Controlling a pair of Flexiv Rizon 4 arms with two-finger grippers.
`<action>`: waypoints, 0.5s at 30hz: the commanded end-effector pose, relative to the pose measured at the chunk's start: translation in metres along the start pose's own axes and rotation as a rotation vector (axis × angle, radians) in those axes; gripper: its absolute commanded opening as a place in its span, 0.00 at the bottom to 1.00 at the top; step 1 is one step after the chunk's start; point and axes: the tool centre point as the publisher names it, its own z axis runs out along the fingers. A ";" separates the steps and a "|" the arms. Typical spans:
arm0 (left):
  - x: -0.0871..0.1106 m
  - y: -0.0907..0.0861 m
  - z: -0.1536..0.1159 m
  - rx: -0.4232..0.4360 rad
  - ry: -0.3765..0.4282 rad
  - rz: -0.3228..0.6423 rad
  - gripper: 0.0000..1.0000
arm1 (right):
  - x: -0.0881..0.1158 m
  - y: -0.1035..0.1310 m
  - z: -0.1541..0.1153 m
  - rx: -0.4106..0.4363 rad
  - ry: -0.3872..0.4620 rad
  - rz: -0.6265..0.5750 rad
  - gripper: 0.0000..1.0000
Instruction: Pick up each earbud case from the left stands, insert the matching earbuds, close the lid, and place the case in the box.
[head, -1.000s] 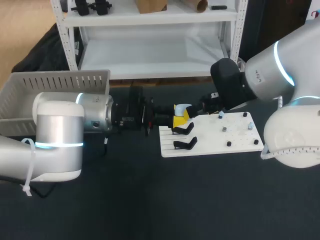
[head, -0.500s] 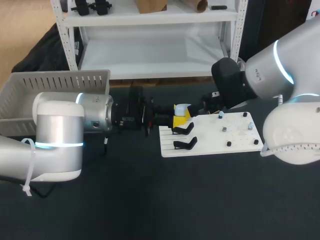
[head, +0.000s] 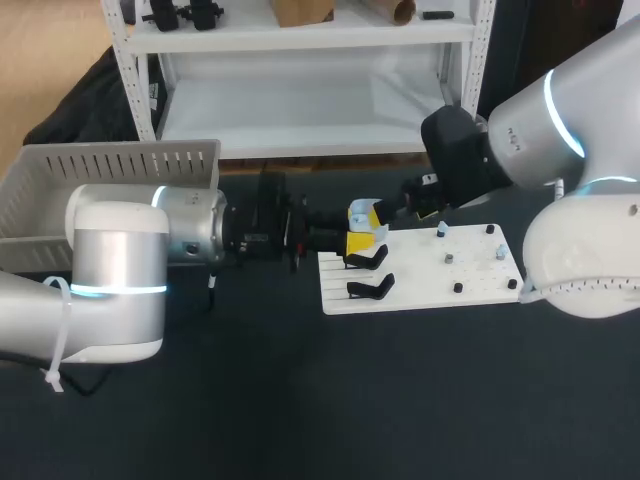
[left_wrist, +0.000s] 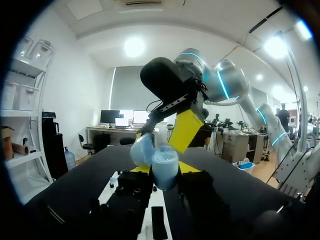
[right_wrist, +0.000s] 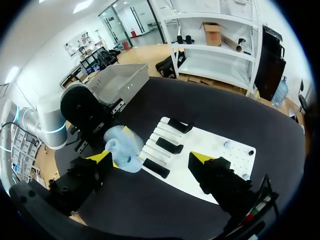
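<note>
A light-blue earbud case (left_wrist: 164, 167) with its lid (left_wrist: 141, 149) swung open sits between the yellow tips of my left gripper (left_wrist: 165, 174), which is shut on it above the board's left end. The right gripper (right_wrist: 150, 160) stands wide open right at the case (right_wrist: 122, 146), which lies close to one of its fingers (right_wrist: 102, 159). In the head view both grippers meet over the black stands (head: 368, 288). Small earbuds (head: 450, 258) sit on pegs on the white board (head: 430, 275).
A grey slotted box (head: 110, 185) stands at the back left of the dark table, behind my left arm. The white board lies right of the middle, with three black stands on its left part and several pegs on its right part.
The right gripper has shifted a little to the left and up, closer over the held case. The left arm and the case have stayed in place.
</note>
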 end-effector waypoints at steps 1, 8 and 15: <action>0.000 0.000 0.000 -0.001 0.000 0.000 0.00 | -0.004 0.001 -0.005 0.017 -0.005 -0.002 1.00; 0.000 0.000 0.000 -0.001 0.000 0.000 0.00 | -0.009 -0.010 -0.029 0.094 -0.056 -0.024 1.00; 0.000 0.000 0.000 -0.001 0.000 0.000 0.00 | 0.006 -0.048 -0.058 0.315 -0.009 -0.072 1.00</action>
